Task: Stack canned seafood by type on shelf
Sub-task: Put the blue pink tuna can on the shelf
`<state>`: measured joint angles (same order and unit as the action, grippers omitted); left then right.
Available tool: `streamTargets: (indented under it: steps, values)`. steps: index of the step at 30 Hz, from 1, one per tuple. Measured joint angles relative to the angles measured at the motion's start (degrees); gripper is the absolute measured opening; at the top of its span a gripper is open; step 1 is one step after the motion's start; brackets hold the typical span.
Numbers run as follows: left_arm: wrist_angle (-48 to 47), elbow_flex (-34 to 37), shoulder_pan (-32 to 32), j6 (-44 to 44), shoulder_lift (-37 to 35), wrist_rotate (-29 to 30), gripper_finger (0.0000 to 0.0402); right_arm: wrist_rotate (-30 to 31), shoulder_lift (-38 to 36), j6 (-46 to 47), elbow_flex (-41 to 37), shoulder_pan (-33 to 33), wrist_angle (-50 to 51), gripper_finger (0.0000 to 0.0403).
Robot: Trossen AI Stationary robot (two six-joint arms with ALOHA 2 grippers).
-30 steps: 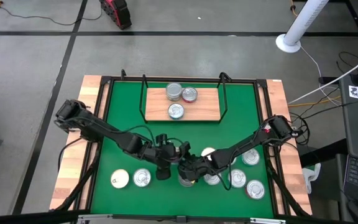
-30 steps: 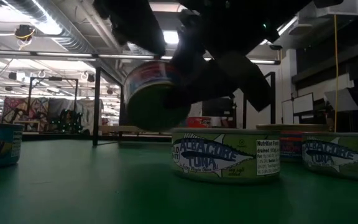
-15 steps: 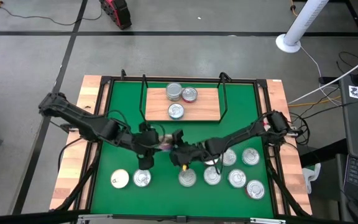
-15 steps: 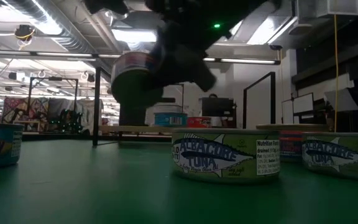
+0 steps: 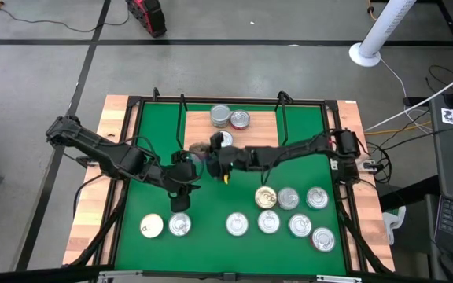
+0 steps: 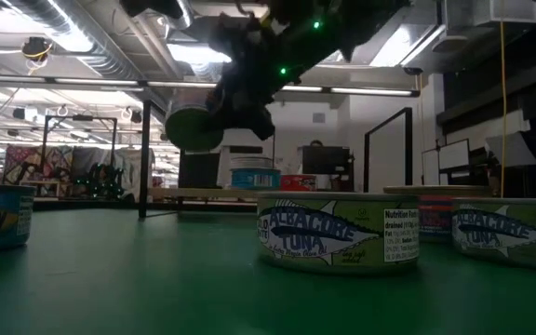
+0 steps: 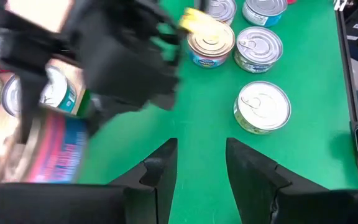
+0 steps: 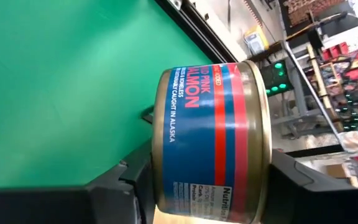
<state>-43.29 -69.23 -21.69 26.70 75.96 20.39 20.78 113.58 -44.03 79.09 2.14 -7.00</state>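
- Carrying a pink salmon tin (image 8: 213, 140) toward the shelf (image 5: 266, 141): right gripper (image 5: 211, 155) is clamped on it, fingers pressed on both flat ends; tin is off the mat, on its side, just at the shelf's front-left corner.
- Step in hand, by my read: transport/place of one salmon tin. Shelf already carries four tins (image 5: 230, 119) — three at the back (two of them stacked), one nearer the front.
- Next move prob. calls for turning the tin upright, lid up, then lowering it square onto a matching tin (or bare board) w/o knocking the neighbours; can't tell from here which shelf tin is the same type.
- Left gripper (image 5: 184, 182) hangs over the mat just left of the carried tin, fingers apart, nothing between them.
- Rest of the stock: loose tins (image 5: 289, 212) in rows at the mat's near edge; albacore tuna tin (image 6: 338, 233) closest in the low view.
- Vs. 0.5 s ago: right gripper + tin moved up from mid-mat to the shelf edge; left arm backed off slightly. Loose tins look unmoved.
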Motion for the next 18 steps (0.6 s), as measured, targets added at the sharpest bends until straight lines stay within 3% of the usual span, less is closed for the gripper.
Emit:
streamTargets:
  steps: [9, 18]
  values:
    - [0.12, 0.00, 0.00, -0.02, 0.00, 0.02, 0.0131, -5.35, 0.80, 0.02, 0.02, -5.77, -2.70, 0.0190]
    - [0.23, 0.04, 0.07, 0.18, 0.00, 0.14, 0.0131, -4.25, 5.37, -4.41, 0.04, -6.81, -8.16, 0.0191]
